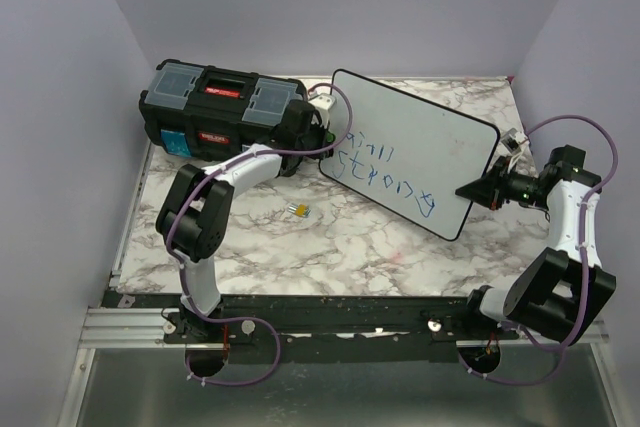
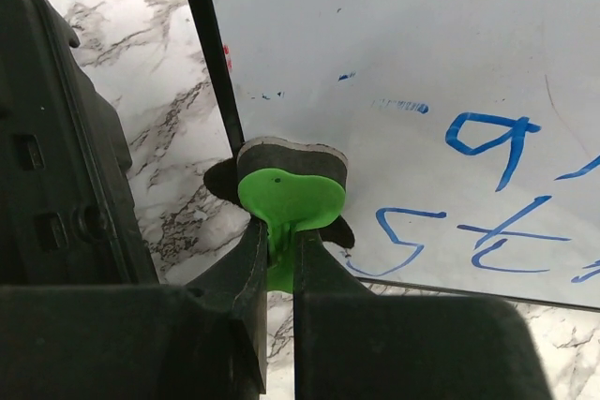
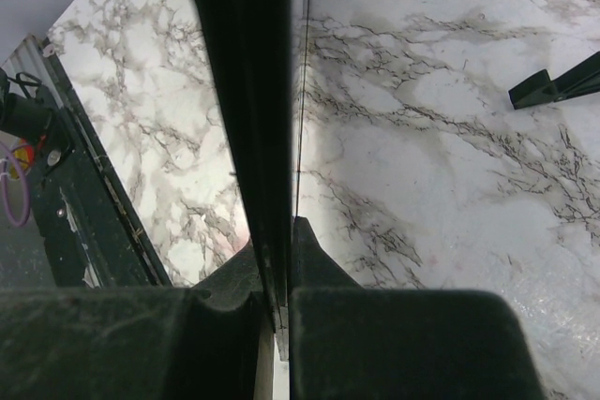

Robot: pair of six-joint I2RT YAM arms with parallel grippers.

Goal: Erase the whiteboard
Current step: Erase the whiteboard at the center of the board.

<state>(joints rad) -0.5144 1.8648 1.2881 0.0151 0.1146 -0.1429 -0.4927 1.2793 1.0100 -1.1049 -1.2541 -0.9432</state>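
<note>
The whiteboard (image 1: pixel 420 142) lies tilted across the middle of the marble table, with blue marker lettering (image 1: pixel 385 172) along its near half. My left gripper (image 1: pixel 322 137) is shut on a green eraser (image 2: pixel 286 196), and its dark felt pad presses on the board's left edge beside the black rim (image 2: pixel 211 53). Blue letters (image 2: pixel 487 138) show to the right of the eraser. My right gripper (image 1: pixel 480 190) is shut on the middle of the board's right edge. In the right wrist view the rim (image 3: pixel 246 91) runs edge-on between the fingers of that gripper (image 3: pixel 277 264).
A black toolbox (image 1: pixel 220 107) stands at the back left, close to my left arm, and fills the left of the left wrist view (image 2: pixel 56 147). A small yellow object (image 1: pixel 297 210) lies on the marble table (image 1: pixel 330 247). Two black feet (image 3: pixel 553 86) show on the marble.
</note>
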